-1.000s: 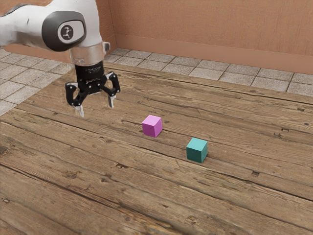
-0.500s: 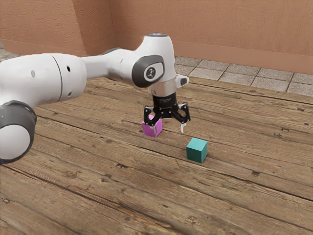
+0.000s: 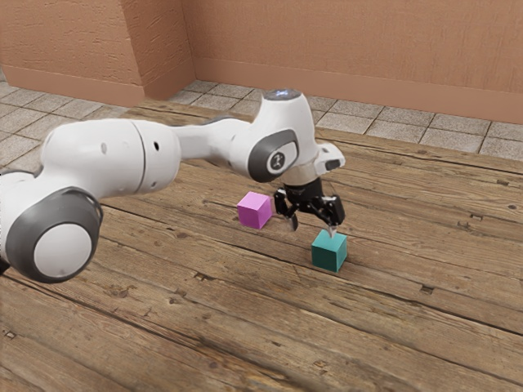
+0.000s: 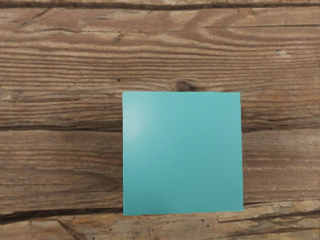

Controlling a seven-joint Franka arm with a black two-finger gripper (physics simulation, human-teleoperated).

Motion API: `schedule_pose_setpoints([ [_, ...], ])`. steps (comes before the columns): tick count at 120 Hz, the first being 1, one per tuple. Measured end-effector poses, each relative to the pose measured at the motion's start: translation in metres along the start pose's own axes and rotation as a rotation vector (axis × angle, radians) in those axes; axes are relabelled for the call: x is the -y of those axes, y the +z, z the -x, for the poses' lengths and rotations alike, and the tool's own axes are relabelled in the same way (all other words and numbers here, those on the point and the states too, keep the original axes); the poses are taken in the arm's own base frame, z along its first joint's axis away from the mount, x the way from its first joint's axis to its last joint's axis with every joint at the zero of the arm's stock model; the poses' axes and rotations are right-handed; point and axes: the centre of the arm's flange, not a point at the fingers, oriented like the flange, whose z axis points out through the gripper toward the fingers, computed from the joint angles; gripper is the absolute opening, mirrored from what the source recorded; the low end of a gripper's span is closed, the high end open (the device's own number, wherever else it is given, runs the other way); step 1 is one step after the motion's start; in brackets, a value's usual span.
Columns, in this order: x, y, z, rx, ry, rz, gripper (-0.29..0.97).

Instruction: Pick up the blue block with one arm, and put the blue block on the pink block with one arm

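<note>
Wooden table (image 3: 245, 327), teal block (image 3: 329, 250) beneath spread gripper (image 3: 313, 227)

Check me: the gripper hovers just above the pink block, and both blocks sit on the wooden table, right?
Not quite. The gripper hovers just above the blue block, not the pink block, as the exterior view shows. Both blocks do sit on the wooden table.

I read bright, soft, even light on both feeds, the blue block (image 4: 182, 152) carrying a faint pale sheen toward its 10 o'clock corner and a thin shadow along its 3 o'clock edge.
</note>
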Motion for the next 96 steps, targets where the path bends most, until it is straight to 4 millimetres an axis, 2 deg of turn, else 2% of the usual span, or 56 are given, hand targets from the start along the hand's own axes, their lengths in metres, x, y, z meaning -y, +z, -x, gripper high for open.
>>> schedule_pose_setpoints([
  [25,-0.008,0.015,-0.006,-0.034,0.098,0.027,0.68],
  [47,0.002,0.028,-0.003,-0.015,0.041,0.059,0.68],
  [66,-0.002,0.027,-0.003,-0.019,0.026,0.067,0.68],
  [77,-0.003,0.033,-0.004,-0.014,0.018,0.07,0.68],
  [96,-0.001,0.043,-0.015,-0.026,0.012,0.065,0.68],
])
